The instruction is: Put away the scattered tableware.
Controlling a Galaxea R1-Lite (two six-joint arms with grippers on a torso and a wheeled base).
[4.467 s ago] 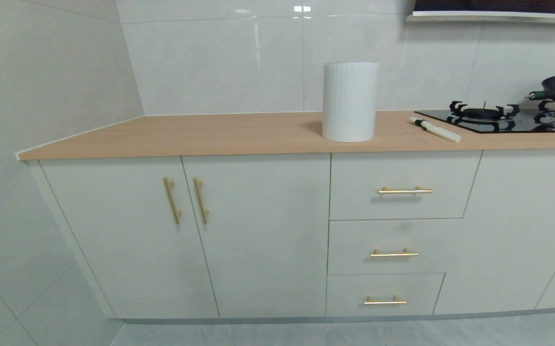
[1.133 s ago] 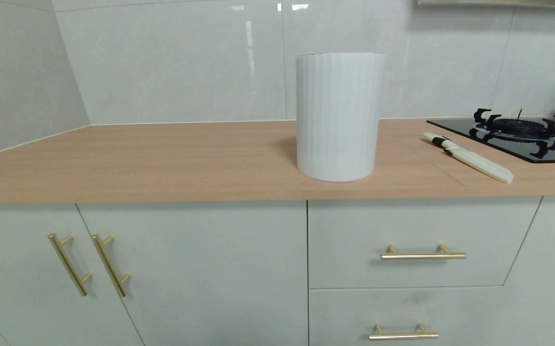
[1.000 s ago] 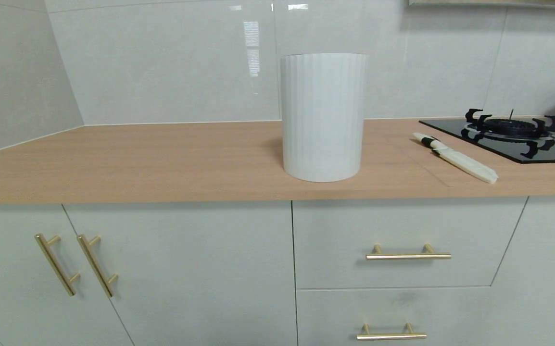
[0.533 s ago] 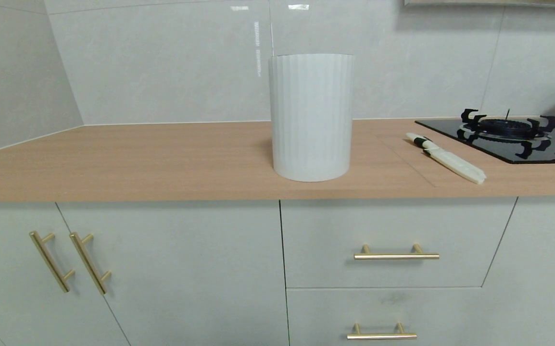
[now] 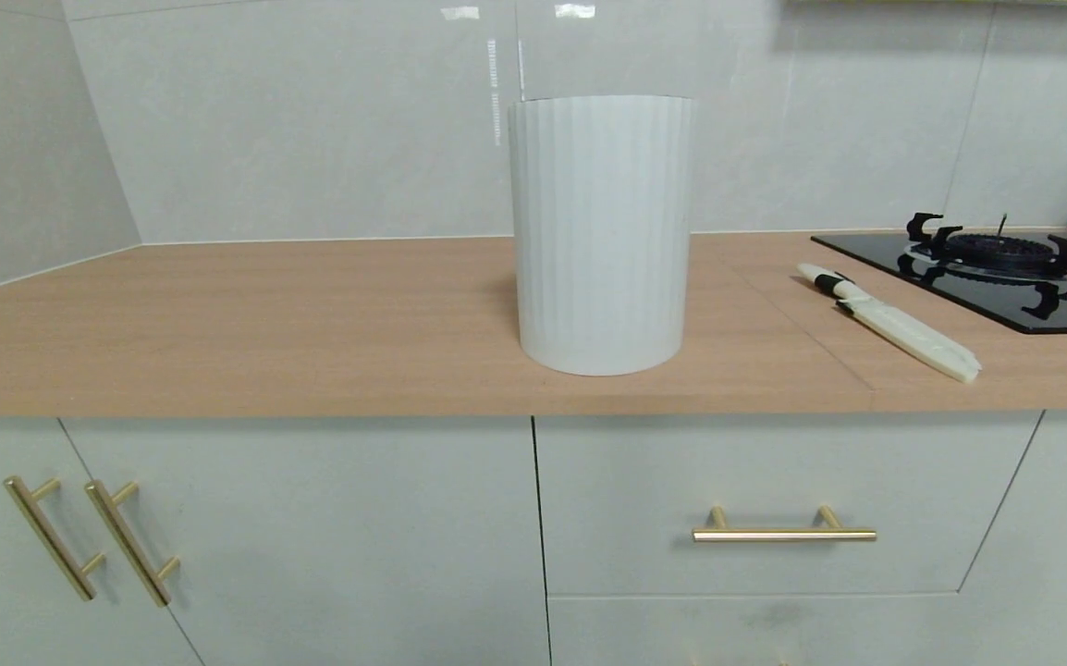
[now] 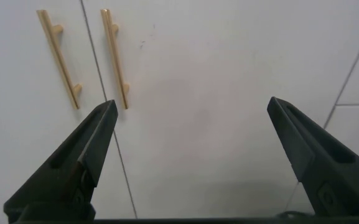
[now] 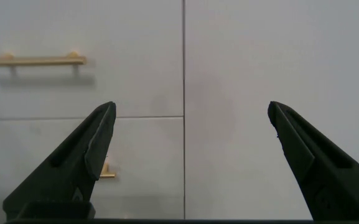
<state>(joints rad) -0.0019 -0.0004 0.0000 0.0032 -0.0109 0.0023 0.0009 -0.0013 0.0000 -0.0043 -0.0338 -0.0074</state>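
Head view: I am looking at a wooden countertop (image 5: pixel 219 324) running along a tiled wall. A tall white ribbed container (image 5: pixel 600 236) is standing upright near the counter's middle, close to the front edge. It is sitting between the bare left stretch of counter and the knife (image 5: pixel 889 321). A black gas hob (image 5: pixel 996 268) is lying at the far right, just behind the knife.

The knife is lying flat on the counter, apart from the container and just beside the hob's front corner. It is angling from the back towards the front edge. It is looking cream-white all over, with a black band near its far end. I cannot tell blade from sheath.

Below the counter, paired gold door handles (image 5: pixel 90 541) are showing at left and a gold drawer handle (image 5: pixel 783 533) below and to the right of the container.

Left wrist view: the left gripper (image 6: pixel 191 109) is facing the cabinet door by the two gold handles (image 6: pixel 116 56), fingers spread wide, holding nothing.

Right wrist view: the right gripper (image 7: pixel 191 109) is facing the drawer fronts, with a drawer pull (image 7: pixel 33 60) ahead; its fingers are also spread wide, holding nothing.
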